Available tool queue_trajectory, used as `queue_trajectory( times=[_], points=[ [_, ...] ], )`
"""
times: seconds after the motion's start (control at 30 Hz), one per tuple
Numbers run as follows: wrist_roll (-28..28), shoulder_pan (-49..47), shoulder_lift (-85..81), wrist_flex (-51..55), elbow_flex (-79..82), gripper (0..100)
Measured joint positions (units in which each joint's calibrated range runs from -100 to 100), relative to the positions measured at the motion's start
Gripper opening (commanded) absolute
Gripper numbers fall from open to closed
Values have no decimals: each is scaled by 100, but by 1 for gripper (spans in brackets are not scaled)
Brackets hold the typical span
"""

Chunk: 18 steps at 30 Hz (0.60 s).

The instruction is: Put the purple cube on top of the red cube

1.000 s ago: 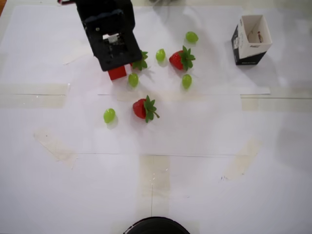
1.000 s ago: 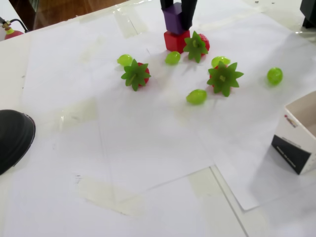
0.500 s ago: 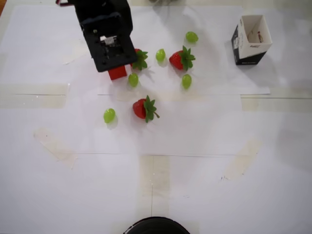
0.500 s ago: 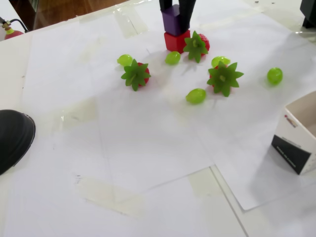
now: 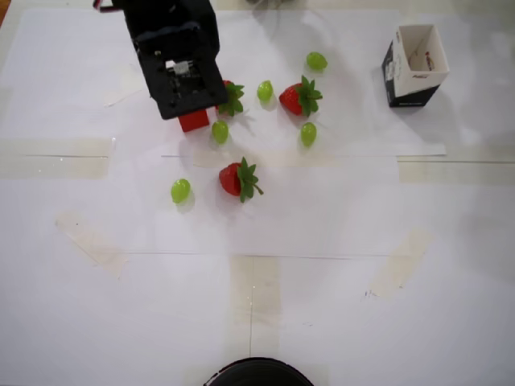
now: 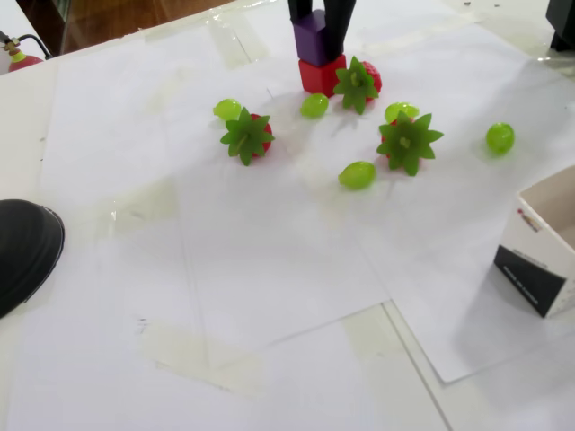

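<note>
The gripper (image 6: 316, 25) stands at the top centre of the fixed view; its two dark fingers (image 6: 337, 22) flank the purple cube (image 6: 310, 38), one at each side face, with the jaws narrowed to about cube width; contact appears present, so the cube is judged held, although a release just begun cannot be ruled out. The purple cube sits on the red cube (image 6: 319, 75), bottom face touching the red top face, shifted slightly toward the left of that view; the placement step is judged nearly complete, with opening and retreat not yet done. The side grip leaves the cube's bottom face free for seating, which explains the vertical approach.

In the overhead view the arm (image 5: 179, 60) occupies the upper left, its black body pointing straight down and hiding the purple cube; only a corner of the red cube (image 5: 193, 121) shows below it.

A strawberry (image 6: 359, 81) lies just beside the stack at its right; a green grape (image 6: 314, 105) lies near its lower edge; the open carton (image 5: 414, 64) stands well apart, at the upper right of the overhead view.
</note>
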Motion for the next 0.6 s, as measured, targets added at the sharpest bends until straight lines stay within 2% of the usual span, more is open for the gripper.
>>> queue_trajectory(
  times=[0.4, 0.6],
  points=[
    [-166, -165, 0, -40, 172, 39],
    [-161, -165, 0, -40, 172, 42]
  ],
)
